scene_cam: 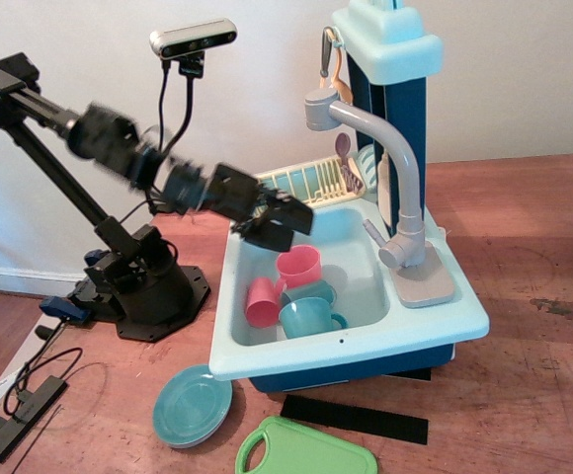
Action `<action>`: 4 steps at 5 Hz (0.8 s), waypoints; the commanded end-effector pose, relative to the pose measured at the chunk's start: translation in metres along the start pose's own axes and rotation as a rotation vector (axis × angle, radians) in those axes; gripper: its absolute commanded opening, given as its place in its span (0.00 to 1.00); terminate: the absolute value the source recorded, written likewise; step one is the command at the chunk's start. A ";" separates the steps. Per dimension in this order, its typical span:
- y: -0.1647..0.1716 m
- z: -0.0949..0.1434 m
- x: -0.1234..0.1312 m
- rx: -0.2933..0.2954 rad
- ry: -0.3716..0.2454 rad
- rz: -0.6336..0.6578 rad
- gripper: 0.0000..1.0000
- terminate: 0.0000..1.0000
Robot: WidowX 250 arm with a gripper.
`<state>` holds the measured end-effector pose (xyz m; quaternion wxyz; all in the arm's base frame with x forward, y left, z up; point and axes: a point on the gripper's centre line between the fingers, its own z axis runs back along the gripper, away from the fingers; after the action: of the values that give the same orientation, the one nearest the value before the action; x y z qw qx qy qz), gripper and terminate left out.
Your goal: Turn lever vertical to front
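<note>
— Where's the lever [372,234] sitting?

— On the sink unit [366,341], at the foot of the faucet spout [385,148]. Its round grey hub [397,254] is low on the faucet base, and the thin stick runs from the hub toward ten o'clock, out over the basin. The long axis is a slant, neither upright nor level.

— And the gripper [279,223]?

— Well apart from the lever, off at its nine o'clock, over the rear-left corner of the basin just in front of the pale yellow dish rack [311,183]. The arm is blurred, so whether the fingers are spread or pressed together cannot be told; nothing is visibly held.

— What's in the basin?

— Four cups bunched together: a pink cup [301,267] upright, another pink cup [261,302] tipped on its side at its seven o'clock, and a teal cup [306,318] at the front with another just behind it.

— Around the unit?

— On the tabletop at six o'clock: a teal plate [192,406], a green cutting board [306,450], and a black strip [356,419].
</note>
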<state>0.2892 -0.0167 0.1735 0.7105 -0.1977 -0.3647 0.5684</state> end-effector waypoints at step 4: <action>-0.161 -0.059 -0.036 -0.016 0.300 -0.116 1.00 0.00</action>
<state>0.4350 -0.0976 0.2093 0.8048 -0.2518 -0.2401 0.4809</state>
